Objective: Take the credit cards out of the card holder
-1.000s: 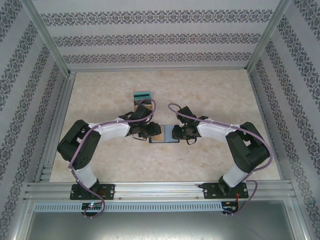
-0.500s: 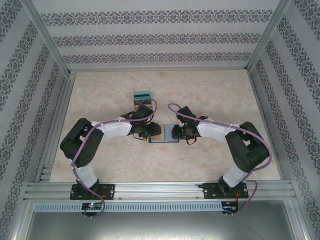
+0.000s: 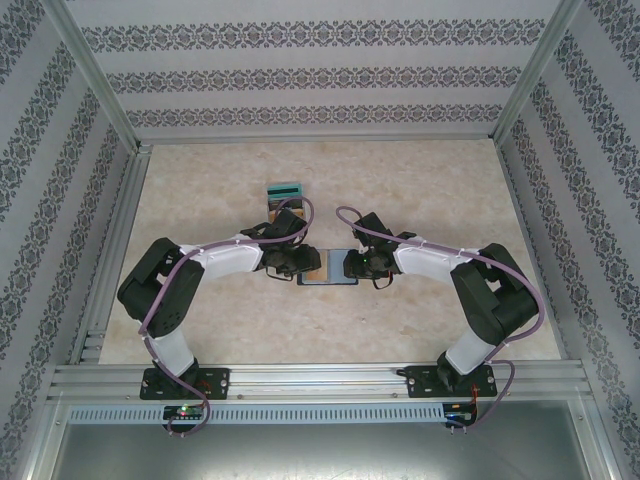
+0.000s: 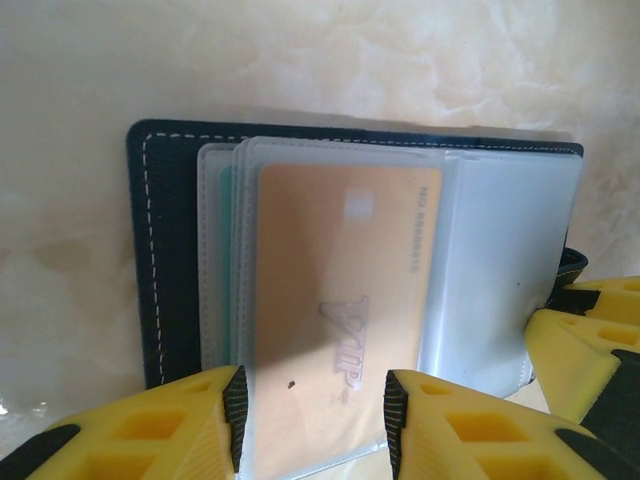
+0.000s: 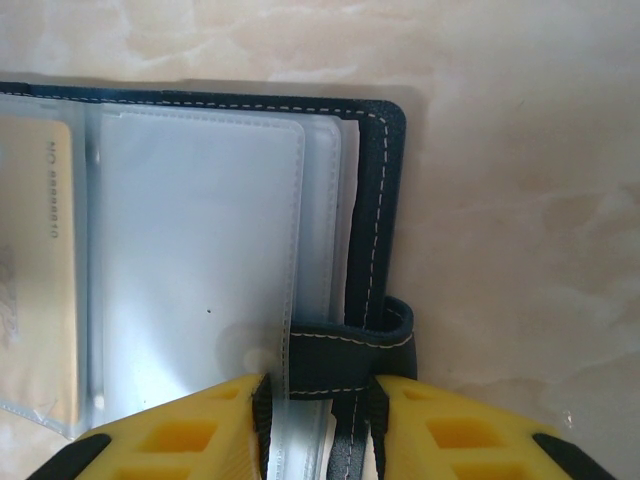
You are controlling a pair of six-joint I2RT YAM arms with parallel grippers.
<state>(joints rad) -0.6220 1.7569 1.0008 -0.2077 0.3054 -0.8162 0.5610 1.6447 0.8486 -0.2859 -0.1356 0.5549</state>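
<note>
In the middle of the table (image 3: 450, 200), between the two arms, we've got the card holder (image 3: 328, 268) lying flat and open, clear sleeves (image 5: 200, 260) facing up. Some of the credit cards look to be out already, but the gold card (image 4: 340, 300) marked VIP sits inside its sleeve on the left half, and there's a greenish edge (image 4: 226, 250) tucked in a sleeve behind it that may be another one.

The right gripper (image 5: 320, 400) is at the holder's right edge with its jaws narrowed around the snap tab (image 5: 340, 350). To us it looks clamped on, pinning the holder in place.

The left gripper (image 4: 312, 410) is down at the near end of the gold card's sleeve, jaws partway apart, with the sleeve running into the gap between the fingers (image 4: 232, 405). Honestly we can't tell whether they're pinching anything or just resting over it.

So we'd call this the start of the next pull: holder anchored, card lined up. The next move needs a grip on the card itself and not the floppy plastic around it, then a straight slide out toward the sleeve's open end while the right side keeps the holder from dragging along. The overlapping cards behind are close to the left gripper.
</note>
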